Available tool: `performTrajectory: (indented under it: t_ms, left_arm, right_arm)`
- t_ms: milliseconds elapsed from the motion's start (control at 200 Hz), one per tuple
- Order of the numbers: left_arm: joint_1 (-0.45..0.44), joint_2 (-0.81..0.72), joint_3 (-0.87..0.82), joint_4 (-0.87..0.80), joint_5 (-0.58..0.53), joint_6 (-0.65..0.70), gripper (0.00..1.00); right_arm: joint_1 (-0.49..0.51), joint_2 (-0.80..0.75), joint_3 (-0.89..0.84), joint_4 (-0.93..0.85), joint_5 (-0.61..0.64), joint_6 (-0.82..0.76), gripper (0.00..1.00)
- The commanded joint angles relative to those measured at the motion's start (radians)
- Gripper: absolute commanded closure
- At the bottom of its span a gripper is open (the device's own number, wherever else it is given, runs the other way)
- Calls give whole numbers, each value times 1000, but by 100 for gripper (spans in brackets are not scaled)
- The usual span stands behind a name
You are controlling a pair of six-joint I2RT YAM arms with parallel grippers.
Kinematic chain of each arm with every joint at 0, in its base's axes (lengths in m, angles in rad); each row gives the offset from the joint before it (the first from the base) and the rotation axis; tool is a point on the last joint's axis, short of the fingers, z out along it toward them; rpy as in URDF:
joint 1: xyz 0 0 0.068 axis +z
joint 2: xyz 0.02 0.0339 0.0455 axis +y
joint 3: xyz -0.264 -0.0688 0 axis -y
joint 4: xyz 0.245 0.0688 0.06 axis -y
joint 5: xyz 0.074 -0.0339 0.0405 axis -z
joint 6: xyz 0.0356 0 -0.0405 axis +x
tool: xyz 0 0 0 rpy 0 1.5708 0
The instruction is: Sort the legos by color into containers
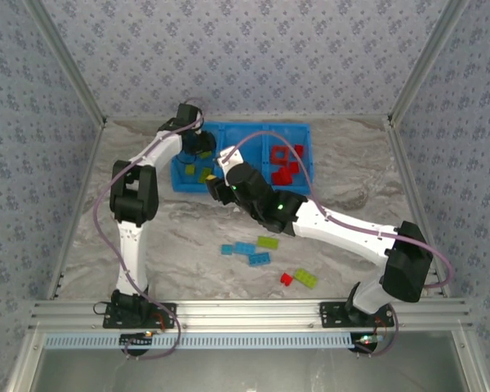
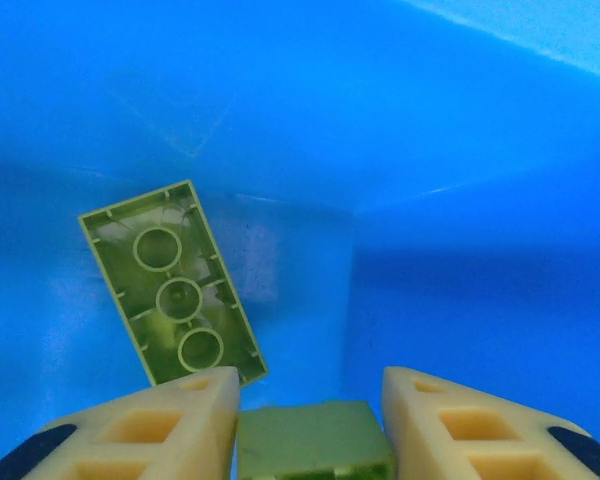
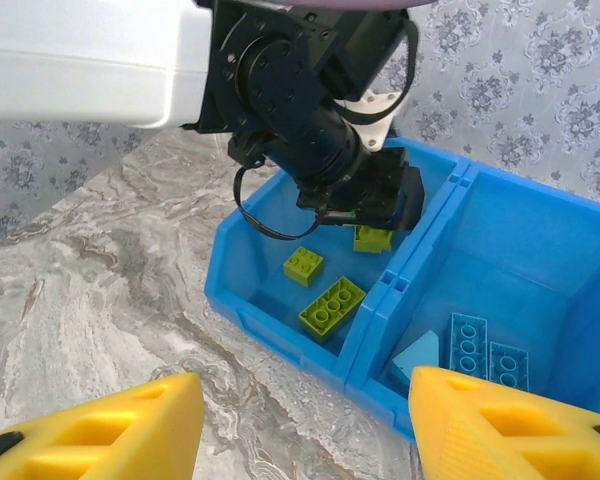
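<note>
The bright blue bin [image 1: 241, 189] stands at the back of the table with three compartments. My left gripper [image 1: 201, 147] reaches down into the left compartment [image 3: 250, 262], opening around a lime green brick [image 2: 315, 438] that also shows at its tip in the right wrist view [image 3: 373, 239]. A lime green brick [image 2: 172, 285] lies upside down on the compartment floor ahead of it. Two more green bricks [image 3: 331, 305] [image 3: 304, 265] lie there. Light blue bricks [image 3: 468, 343] sit in the middle compartment, red ones [image 1: 286, 171] in the right. My right gripper [image 3: 305, 420] hovers open and empty over the table before the bin.
Loose bricks lie on the marble table between the arms: light blue ones [image 1: 245, 249], a lime green one [image 1: 268, 242], another green [image 1: 305, 278] and a small red one [image 1: 287, 279]. The left arm's wrist [image 3: 310, 110] hangs over the left compartment.
</note>
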Motion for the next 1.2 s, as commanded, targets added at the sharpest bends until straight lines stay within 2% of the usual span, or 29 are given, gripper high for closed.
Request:
performTrajectory:
  t_ms: [0,150,305,445,625,760,904,1054,1194]
  left_arm:
    - [19,26,41,53,128,-65,56]
    - [21,37,73,63,173,-85,51]
    - [21,-44,0,84,126,-88,48]
    - [21,-178,-76,95,54,-94,46]
    - [-6,-455,-232,60,-61,-85,40]
    - [-103,-696,-352,-56,-144,-16,36]
    - [-227,-974,-518,-201,-189,-1,33]
    - [-380,-1232,-664,-349,-187,-57,32]
    - [-562,-1399,-766,-440,-200,-139,31]
  right_arm:
    - [-15,12,24,-4,-26,32,41]
    - [-23,21,23,-8,-39,42,41]
    - [-24,9,18,-25,-32,49,41]
    - [-25,-18,4,-57,-8,46,41]
    - [-34,-101,-70,-101,-4,53,41]
    - [-44,-175,-139,-166,-37,46,41]
    - [-58,-278,-208,-227,-189,-26,40]
    - [-72,-351,-274,-292,-354,-106,38]
    - [-79,-378,-304,-378,-461,-181,37]
